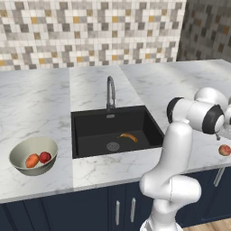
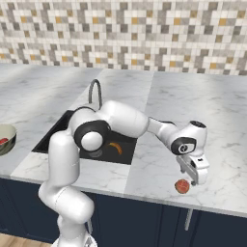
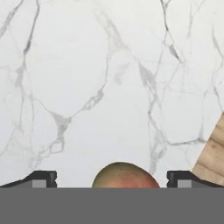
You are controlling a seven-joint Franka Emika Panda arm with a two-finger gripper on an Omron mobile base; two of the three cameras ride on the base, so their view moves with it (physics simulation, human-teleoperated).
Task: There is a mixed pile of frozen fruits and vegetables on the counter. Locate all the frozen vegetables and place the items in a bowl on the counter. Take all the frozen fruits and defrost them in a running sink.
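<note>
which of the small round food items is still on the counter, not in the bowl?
The reddish-peach apple-like ball, alone on the white marble counter under the open end effector.

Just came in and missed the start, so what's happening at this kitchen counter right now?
The robot arm is sorting food. Its open pincer is poised right over a reddish apple near the front edge of the counter, one finger on each side, not yet closed. A banana already lies in the black sink, and a tomato and peach-like fruit sit in the bowl to the left. No water visibly runs from the faucet.
</note>
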